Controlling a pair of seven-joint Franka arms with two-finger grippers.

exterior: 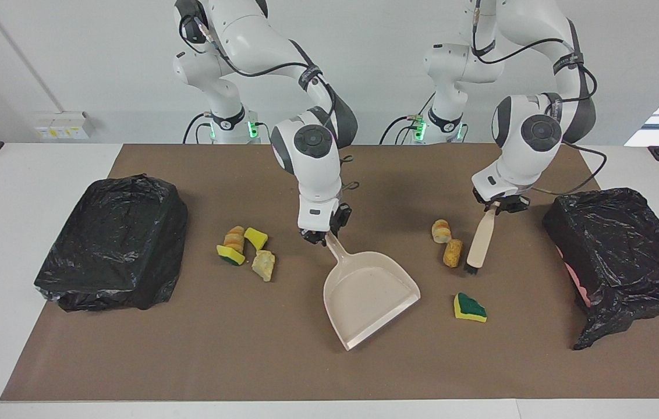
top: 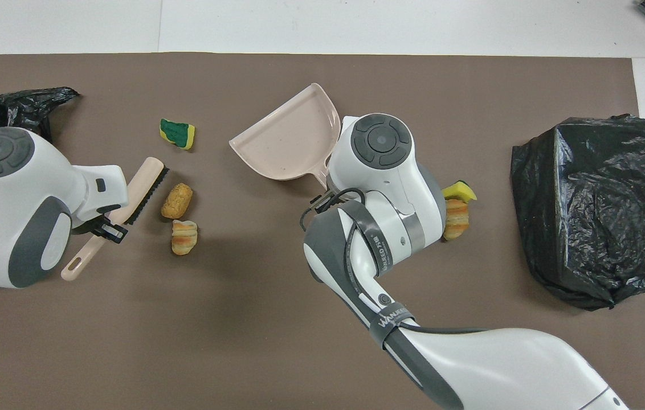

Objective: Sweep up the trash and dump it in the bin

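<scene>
My right gripper [exterior: 322, 235] is shut on the handle of the beige dustpan [exterior: 371, 297], which rests on the mat with its mouth turned toward the left arm's end. My left gripper [exterior: 498, 205] is shut on the handle of the beige brush [exterior: 479, 243], whose black bristles touch the mat beside a tan bread lump [exterior: 453, 253]. Another bread lump [exterior: 440, 231] lies just nearer the robots. A green-and-yellow sponge piece [exterior: 469, 307] lies farther out. Several more scraps of trash [exterior: 245, 249] sit clustered beside the dustpan handle, toward the right arm's end.
A black-bagged bin [exterior: 620, 256] stands at the left arm's end of the brown mat, pink showing at its edge. A second black-bagged bin [exterior: 114, 250] stands at the right arm's end. In the overhead view the right wrist [top: 382, 171] covers part of the scrap cluster.
</scene>
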